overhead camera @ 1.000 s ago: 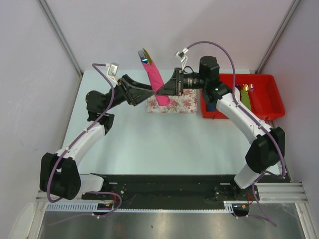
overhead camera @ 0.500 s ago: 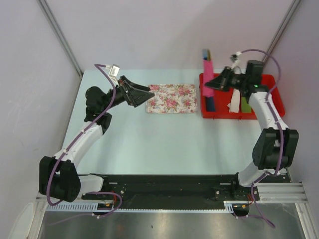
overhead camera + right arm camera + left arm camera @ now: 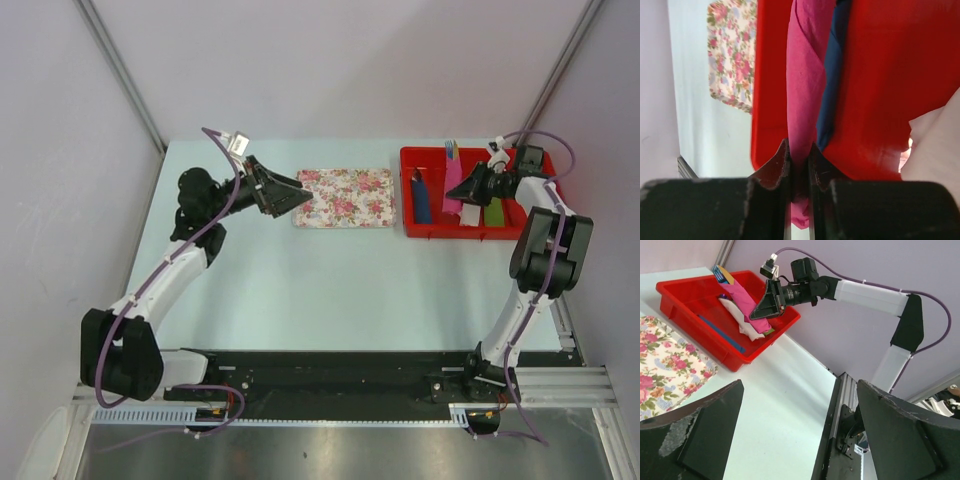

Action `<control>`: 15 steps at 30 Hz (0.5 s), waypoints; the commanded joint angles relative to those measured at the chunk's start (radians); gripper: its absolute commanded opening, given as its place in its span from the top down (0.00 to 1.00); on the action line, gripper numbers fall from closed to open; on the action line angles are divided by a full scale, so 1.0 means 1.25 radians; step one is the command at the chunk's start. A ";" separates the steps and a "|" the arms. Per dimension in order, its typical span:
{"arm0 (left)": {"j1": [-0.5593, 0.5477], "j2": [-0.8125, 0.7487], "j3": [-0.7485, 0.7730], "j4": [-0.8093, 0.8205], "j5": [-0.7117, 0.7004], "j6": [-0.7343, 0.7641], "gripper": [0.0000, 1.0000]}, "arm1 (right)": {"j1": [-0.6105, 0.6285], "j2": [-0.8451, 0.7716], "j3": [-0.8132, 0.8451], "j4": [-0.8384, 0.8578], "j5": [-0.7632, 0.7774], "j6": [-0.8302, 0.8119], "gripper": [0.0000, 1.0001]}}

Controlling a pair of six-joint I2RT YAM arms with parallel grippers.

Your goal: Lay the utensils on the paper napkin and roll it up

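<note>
- Step in hand, as I judge it: the roll is already made, and what remains is laying it in the red bin.
- The right tool is clamped on the paper napkin near its lower end. The napkin is a tight pink roll held tilted above the bin, not resting on the floor of it.
- The utensils are inside the roll. Only a blue tip and a gold tip poke out of the raised end.
- The left tool has its jaws wide apart and grips nothing. It hovers just beside the left end of the floral tray, well apart from the bin.
- To do this well: level the roll and lower it until its length is supported before letting go. Released while tilted, the cutlery could slide out of an open end or the paper could spring loose.
- Aim for the gap between the blue bundle and the white bundle. The green bundle lies further right.
- The left arm is best kept where it is, over the worktop.
- Right wrist view only: the pads pinch the paper firmly, with a short stub of the roll behind them.
- Left wrist view only: the height and tilt of the roll, and both tips clearly.
- Top view only: both arms together and the layout of the bin.
</note>
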 commanded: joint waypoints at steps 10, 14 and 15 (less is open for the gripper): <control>0.004 0.089 0.080 -0.050 0.028 0.054 0.00 | 0.013 0.179 0.168 -0.003 -0.042 -0.077 1.00; 0.004 0.119 0.095 -0.052 0.033 0.055 0.00 | 0.024 0.215 0.186 0.001 -0.061 -0.069 1.00; 0.004 0.124 0.098 -0.053 0.032 0.055 0.00 | 0.028 0.221 0.186 0.003 -0.066 -0.068 1.00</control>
